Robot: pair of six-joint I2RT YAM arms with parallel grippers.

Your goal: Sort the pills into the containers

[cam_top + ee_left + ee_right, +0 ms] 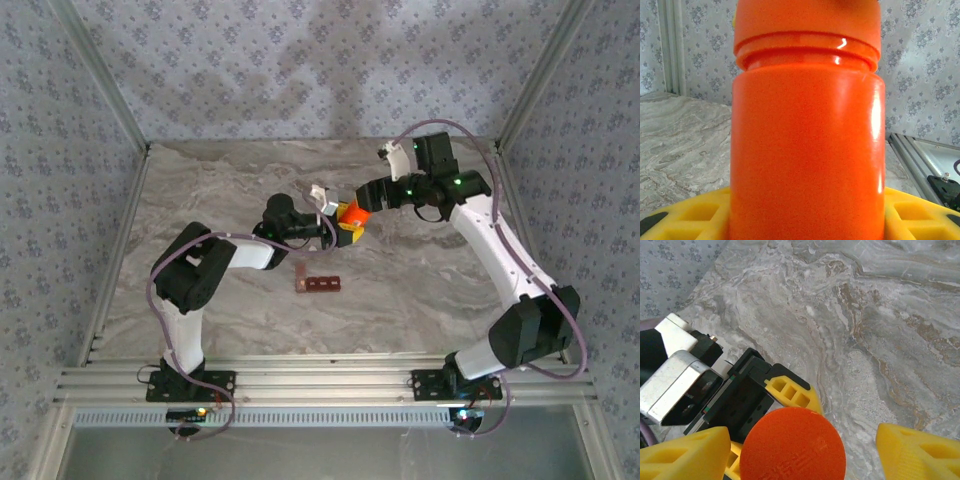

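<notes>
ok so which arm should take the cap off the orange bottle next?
Right. The left gripper is clamped on the orange bottle, so it's busy holding it. The right gripper sits above the cap with its fingers open on either side, likely ready to close and twist.

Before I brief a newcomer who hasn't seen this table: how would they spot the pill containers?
On the marble table, find the orange bottle near the middle. Toward the near edge lie the containers: a flat, dark red-brown strip of joined cells, dull beside the bright bottle.
</notes>
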